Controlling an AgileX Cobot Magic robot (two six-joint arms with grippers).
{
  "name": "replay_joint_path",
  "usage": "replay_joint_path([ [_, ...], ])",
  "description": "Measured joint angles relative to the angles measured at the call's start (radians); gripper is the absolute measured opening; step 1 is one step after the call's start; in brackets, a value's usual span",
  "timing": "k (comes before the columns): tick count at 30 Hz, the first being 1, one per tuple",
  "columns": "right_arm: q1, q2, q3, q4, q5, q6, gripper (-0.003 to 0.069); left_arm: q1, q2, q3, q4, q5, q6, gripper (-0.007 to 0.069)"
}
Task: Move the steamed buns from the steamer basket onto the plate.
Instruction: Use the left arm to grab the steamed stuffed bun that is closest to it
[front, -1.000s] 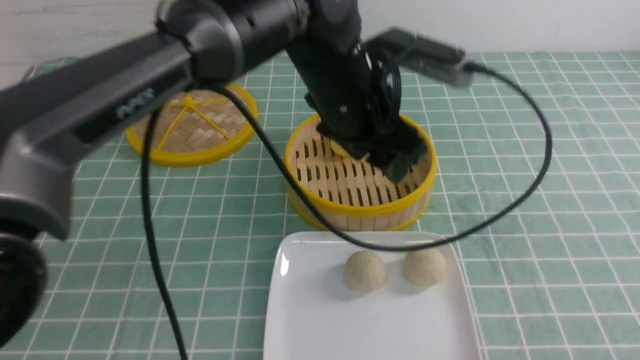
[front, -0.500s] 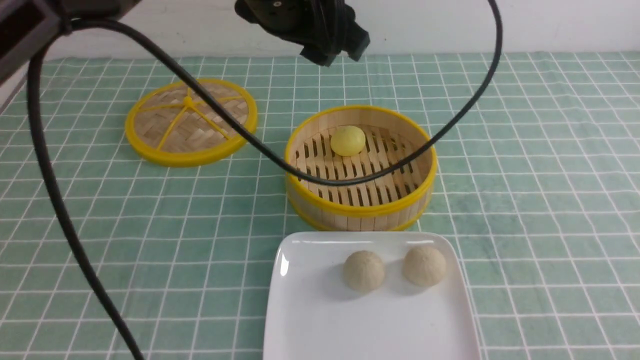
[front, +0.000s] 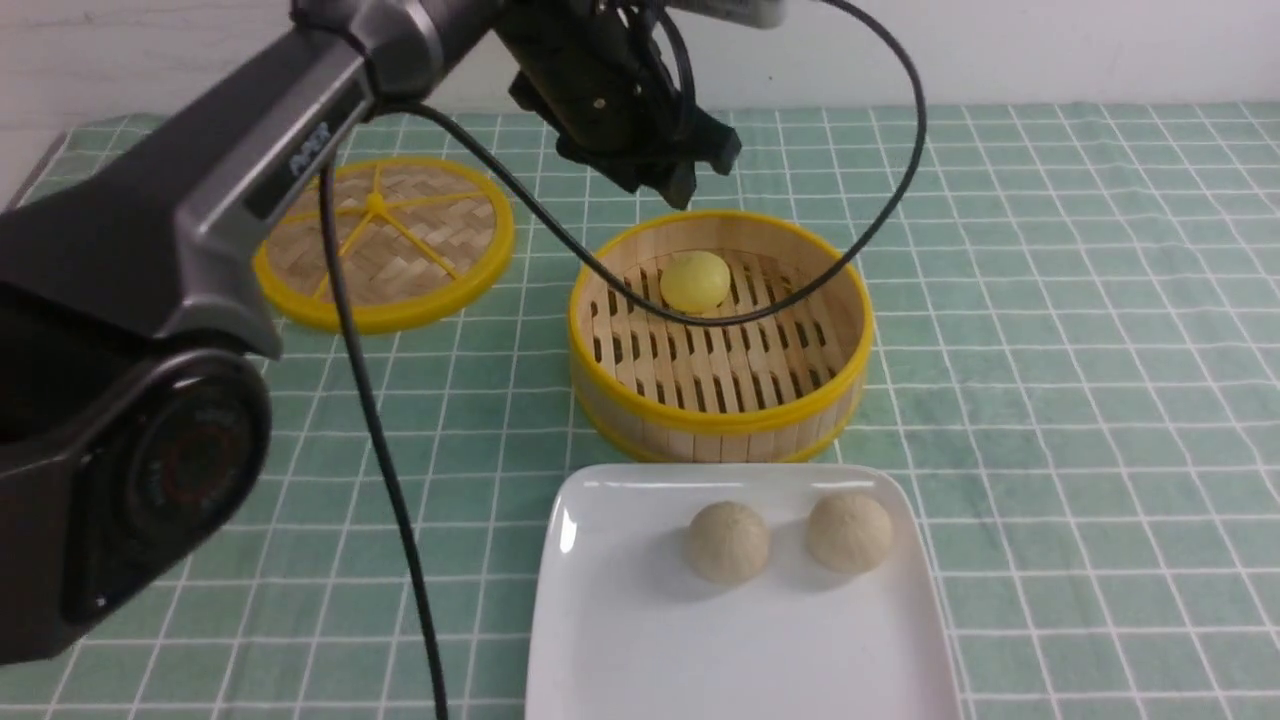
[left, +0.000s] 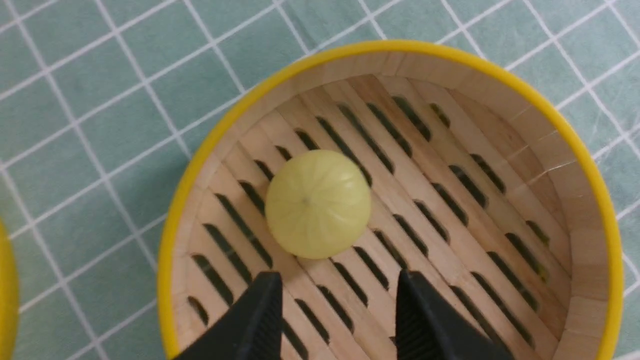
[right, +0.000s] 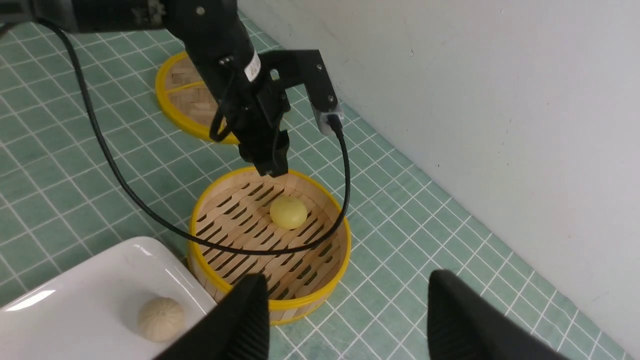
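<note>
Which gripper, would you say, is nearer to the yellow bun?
Left. The left gripper hovers over the steamer basket, close above the yellow bun; the right gripper hangs farther off, outside it.

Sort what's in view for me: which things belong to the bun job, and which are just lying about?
Job:
- yellow bun, alone in the basket
- beige buns, both on the plate

Lying about:
- lid, flat on the cloth beside the basket
- cable, hanging across the basket in the front view
</note>
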Motion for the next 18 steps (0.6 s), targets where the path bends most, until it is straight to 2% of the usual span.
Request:
replay_joint_path([
  [4,0.0,0.0,0.0,0.0,0.0,0.0,0.0432,0.0,0.036,-0.031,-0.034,-0.008,0.017,0.035],
  [18,0.0,0.0,0.0,0.034,0.0,-0.002,0.0432,0.0,0.15,-0.034,-0.024,-0.119,0.049,0.037],
])
